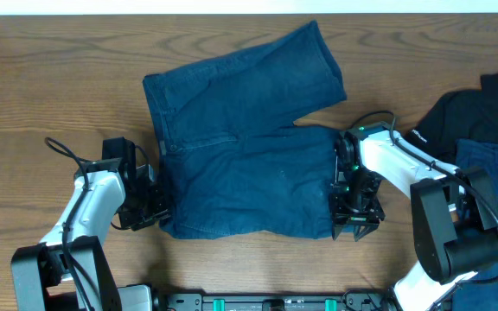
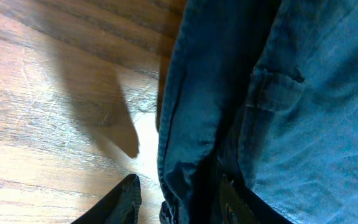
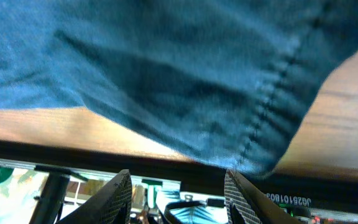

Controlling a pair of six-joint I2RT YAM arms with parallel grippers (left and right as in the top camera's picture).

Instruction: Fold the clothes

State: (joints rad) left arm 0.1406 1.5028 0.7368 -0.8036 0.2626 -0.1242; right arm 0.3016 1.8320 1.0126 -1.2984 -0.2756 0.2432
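Note:
A pair of blue denim shorts lies spread flat in the middle of the wooden table, waistband to the left and legs to the right. My left gripper is at the near end of the waistband. In the left wrist view its fingers are open and straddle the waistband edge of the shorts, with a gap on the left side. My right gripper is at the hem of the near leg. In the right wrist view it is open and empty, just off the hem.
A black garment and another blue garment lie piled at the table's right edge, close behind the right arm. The table's front edge is just below the right gripper. Bare wood lies left of the shorts.

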